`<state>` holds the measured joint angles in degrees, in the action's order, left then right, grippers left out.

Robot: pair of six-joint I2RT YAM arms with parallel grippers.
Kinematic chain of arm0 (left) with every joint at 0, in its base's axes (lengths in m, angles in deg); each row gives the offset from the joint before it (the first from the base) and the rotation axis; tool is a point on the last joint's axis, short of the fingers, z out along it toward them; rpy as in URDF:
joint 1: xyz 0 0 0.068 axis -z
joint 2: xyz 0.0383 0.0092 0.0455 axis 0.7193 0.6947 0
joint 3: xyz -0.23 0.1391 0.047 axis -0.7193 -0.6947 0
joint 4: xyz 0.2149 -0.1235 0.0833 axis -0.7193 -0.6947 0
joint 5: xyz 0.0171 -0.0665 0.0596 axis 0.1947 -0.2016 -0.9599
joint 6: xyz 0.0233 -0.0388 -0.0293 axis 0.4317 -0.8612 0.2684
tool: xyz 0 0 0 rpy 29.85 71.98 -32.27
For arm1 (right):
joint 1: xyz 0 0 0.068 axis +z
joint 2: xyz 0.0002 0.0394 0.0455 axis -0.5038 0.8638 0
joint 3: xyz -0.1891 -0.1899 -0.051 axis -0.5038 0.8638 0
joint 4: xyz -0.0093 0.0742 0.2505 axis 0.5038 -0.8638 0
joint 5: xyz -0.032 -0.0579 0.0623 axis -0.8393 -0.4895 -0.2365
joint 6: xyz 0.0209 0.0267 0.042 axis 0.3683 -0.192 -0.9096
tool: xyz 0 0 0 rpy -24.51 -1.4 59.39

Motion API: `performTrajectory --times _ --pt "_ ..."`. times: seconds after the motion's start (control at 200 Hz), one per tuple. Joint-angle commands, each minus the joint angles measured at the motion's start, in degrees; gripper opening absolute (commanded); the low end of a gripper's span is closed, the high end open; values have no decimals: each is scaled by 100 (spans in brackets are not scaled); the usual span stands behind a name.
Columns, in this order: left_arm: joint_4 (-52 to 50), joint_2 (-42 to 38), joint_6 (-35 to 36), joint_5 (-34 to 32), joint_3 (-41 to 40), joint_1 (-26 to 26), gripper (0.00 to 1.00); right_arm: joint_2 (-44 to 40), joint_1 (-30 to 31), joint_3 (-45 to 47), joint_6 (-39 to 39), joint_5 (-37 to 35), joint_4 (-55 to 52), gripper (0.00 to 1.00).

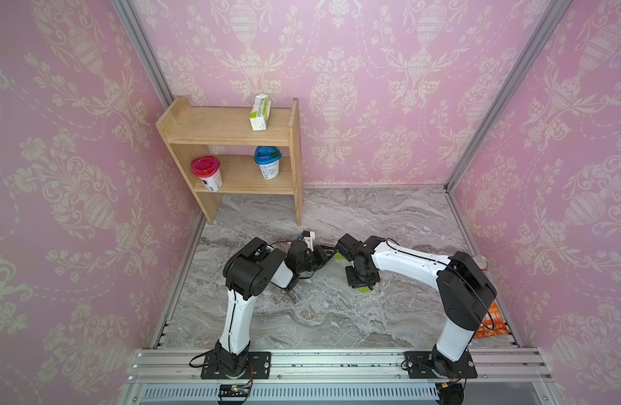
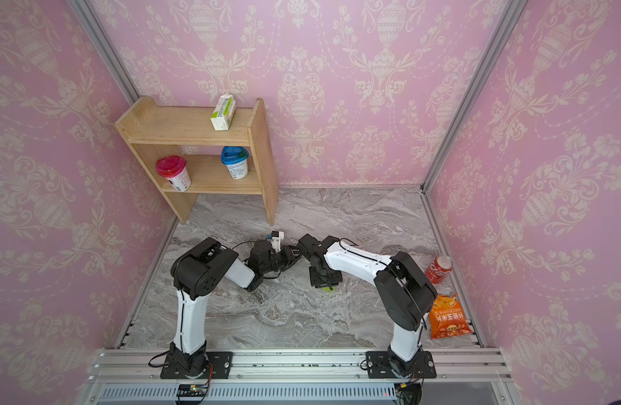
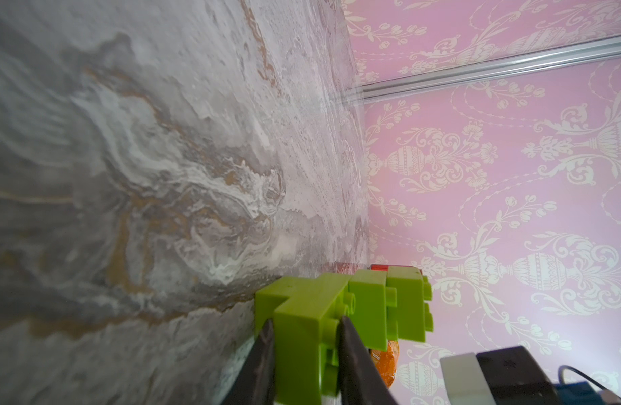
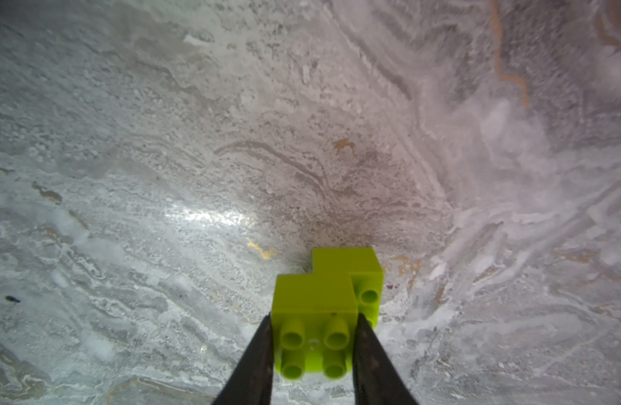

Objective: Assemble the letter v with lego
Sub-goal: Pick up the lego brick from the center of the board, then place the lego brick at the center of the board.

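Alignment of studs to sockets (squarely, before any pressing) looks key now: left end effector (image 3: pixel 305 321) pinches a stepped run of joined lego (image 3: pixel 372 308) above the marble worktop (image 3: pixel 126 140), while right end effector (image 4: pixel 314 317) pinches a two-brick piece (image 4: pixel 323 280) down near it.

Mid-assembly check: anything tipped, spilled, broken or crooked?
Nothing stands out. The left gripper squarely grips the larger lego stair, the right gripper the smaller lego step. Pink cup, blue cup, carton and can stand upright; nothing spilled.

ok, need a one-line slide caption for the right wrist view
Right gripper shut on a stepped cluster of lime-green lego bricks, studs facing the camera, marble tabletop behind.
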<state>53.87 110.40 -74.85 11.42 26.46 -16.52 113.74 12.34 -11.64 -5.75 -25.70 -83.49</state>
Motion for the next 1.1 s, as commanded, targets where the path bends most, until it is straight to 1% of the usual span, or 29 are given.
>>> performTrajectory --times 0.0,0.095,0.31,0.43,0.44,0.465,0.55,0.871,0.916,0.951,1.011,1.061,1.096 --pt "-661 238 -3 -28 -69 -21 20 359 40 216 111 108 133 0" --pt "-670 233 4 -22 -72 -21 20 163 51 198 53 89 123 0" --pt "-668 230 -13 -6 -73 -14 20 -328 173 -220 -238 75 -64 0" --pt "-670 230 -22 2 -75 -7 20 -123 375 -655 -277 64 -283 0" --pt "-670 230 -23 6 63 -2 20 -100 387 -679 -281 75 -284 0" --pt "-668 230 -29 1 101 3 20 -41 411 -719 -304 104 -272 0" --pt "-653 214 -50 -7 106 23 20 154 449 -810 -381 189 -240 0" --pt "-540 197 -166 -76 108 72 20 678 460 -1009 -606 111 -293 0" --pt "-535 203 -162 -66 110 84 20 714 463 -1009 -631 117 -284 3" --pt "-518 210 -179 -72 109 93 20 733 459 -1009 -642 126 -285 8" --pt "-499 212 -188 -62 87 102 20 709 464 -1014 -656 137 -293 24" --pt "-486 221 -195 -62 83 110 20 665 461 -1027 -638 126 -317 41" --pt "-477 221 -199 -62 77 111 20 620 457 -1048 -615 122 -336 50"
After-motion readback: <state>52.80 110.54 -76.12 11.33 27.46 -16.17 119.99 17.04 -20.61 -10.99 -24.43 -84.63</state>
